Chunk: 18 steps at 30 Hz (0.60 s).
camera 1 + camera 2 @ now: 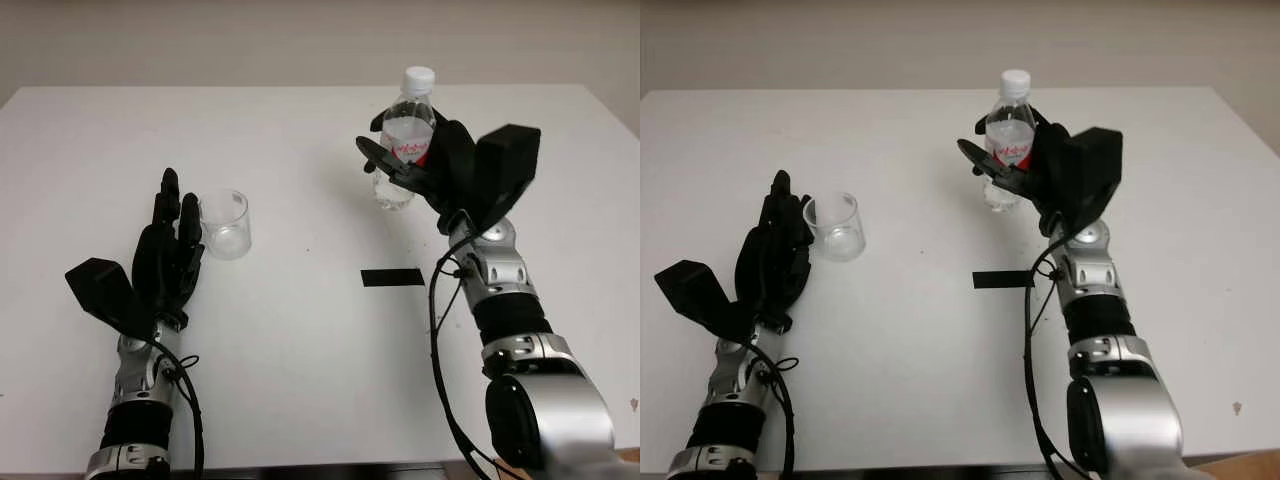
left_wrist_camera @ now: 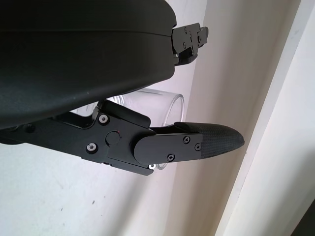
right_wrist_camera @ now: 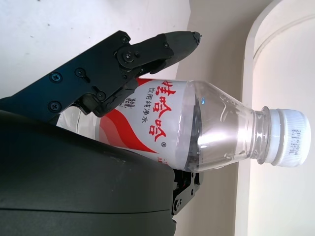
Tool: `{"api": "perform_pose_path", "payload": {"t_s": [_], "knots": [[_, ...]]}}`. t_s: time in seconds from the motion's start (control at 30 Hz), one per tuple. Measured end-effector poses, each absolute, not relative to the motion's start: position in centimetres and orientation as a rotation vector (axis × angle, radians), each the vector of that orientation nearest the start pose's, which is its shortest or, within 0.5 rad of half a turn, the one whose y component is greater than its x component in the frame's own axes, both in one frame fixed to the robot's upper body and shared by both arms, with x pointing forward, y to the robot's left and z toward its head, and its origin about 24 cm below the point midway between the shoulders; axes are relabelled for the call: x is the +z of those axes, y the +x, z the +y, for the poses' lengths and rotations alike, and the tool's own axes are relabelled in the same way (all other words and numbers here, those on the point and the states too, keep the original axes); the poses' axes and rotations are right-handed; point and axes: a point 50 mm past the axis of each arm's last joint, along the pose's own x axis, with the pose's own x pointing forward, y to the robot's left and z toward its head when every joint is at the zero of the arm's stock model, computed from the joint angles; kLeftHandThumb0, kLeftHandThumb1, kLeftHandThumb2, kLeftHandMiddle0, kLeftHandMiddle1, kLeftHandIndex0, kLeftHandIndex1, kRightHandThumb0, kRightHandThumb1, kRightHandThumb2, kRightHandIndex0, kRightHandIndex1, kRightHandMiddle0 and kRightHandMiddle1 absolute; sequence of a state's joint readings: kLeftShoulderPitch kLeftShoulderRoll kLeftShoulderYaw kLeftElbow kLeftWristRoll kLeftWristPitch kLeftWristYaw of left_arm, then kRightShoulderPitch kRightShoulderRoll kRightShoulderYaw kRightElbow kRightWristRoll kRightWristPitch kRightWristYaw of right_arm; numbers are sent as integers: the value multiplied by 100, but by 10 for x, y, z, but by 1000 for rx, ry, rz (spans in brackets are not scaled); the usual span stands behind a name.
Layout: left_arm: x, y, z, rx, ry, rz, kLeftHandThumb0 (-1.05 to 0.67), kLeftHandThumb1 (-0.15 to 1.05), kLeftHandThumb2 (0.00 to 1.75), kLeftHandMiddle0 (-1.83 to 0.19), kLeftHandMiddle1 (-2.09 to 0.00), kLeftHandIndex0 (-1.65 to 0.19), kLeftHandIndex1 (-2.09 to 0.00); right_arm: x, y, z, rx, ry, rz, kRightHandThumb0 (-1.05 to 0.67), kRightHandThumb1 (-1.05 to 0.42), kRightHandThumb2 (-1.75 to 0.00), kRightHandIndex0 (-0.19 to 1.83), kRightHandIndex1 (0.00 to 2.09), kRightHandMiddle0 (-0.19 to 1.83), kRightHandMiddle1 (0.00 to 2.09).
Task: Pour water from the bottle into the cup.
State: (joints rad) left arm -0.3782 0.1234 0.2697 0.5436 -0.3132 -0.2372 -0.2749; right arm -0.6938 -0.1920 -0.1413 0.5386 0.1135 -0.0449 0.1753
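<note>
The right hand point(image 1: 420, 160) grips the capped bottle point(image 1: 408, 135) toward the table's point(image 1: 300, 340) far edge. The left hand point(image 1: 170, 250) sits beside the cup point(image 1: 225, 224), fingers open and not around it. Nothing looks poured yet.

We note a white counter point(image 1: 300, 350) bearing a black tape strip point(image 1: 393, 277), with a plain beige wall point(image 1: 300, 40) behind its far edge.

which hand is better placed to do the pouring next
Right. The right hand is already wrapped around the capped water bottle, upright above the table. The left hand is beside the clear cup, probably better suited to steadying it. The white cap is still on.
</note>
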Motion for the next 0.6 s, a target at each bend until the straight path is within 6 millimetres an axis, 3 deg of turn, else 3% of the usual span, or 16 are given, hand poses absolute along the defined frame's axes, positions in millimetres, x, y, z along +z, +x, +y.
{"api": "perform_pose_path", "payload": {"t_s": [0.13,0.3,0.6], "knots": [[52,315,212,-19,-238,-140,-73,105,45,17,-5,18,-5,129,361,-174,112,-19,-181,-42,-105,-40,141,209,99,209],[52,312,215,-16,-235,-139,-72,105,46,17,-5,18,-5,110,346,-175,100,8,-110,-41,-105,-38,129,209,89,209],[51,309,216,-17,-240,-135,-73,105,44,17,-5,18,-5,89,324,-167,118,29,-24,-42,-105,-40,137,209,91,209]]}}
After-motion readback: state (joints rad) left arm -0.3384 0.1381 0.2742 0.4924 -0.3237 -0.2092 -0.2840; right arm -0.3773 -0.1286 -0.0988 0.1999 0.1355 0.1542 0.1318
